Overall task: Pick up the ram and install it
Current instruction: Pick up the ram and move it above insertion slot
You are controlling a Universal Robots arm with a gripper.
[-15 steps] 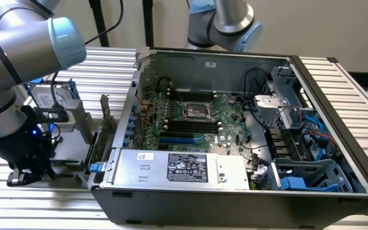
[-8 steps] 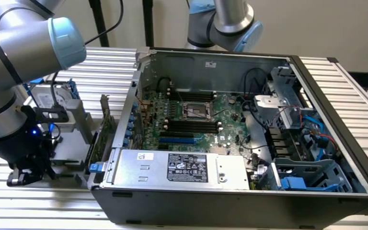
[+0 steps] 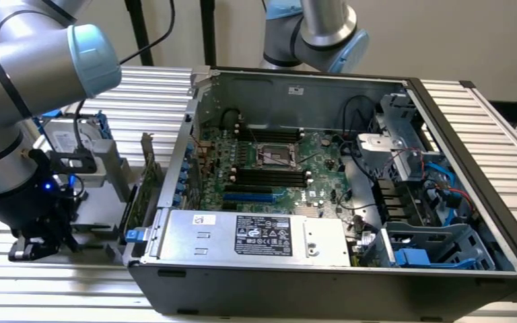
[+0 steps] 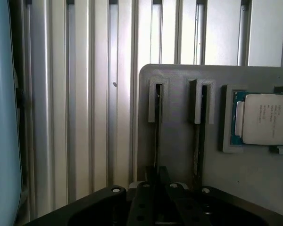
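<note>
Gripper [image 4: 158, 175]: clenched, its two dark fingers [image 4: 151, 173] drawn close together on the thin edge of the ram [image 4: 156, 127].
Ram: seen edge-on, standing in one slot of the grey holder [image 4: 179, 155], with the fingers at one end of it.
Second stick [image 4: 201, 132]: upright in the neighbouring slot, just beside the gripper and not touched by it.
Processor [image 4: 266, 117]: lying flat in a recess of the holder, beyond the second stick.
Table [image 4: 85, 117]: ribbed aluminium, under the holder.
Arm [image 3: 25, 87]: at the exterior view's left, reaching down outside the computer case [image 3: 330, 282].
Computer case: open, well apart from the gripper, its motherboard [image 3: 317, 151] showing black memory slots [image 3: 268, 176].
</note>
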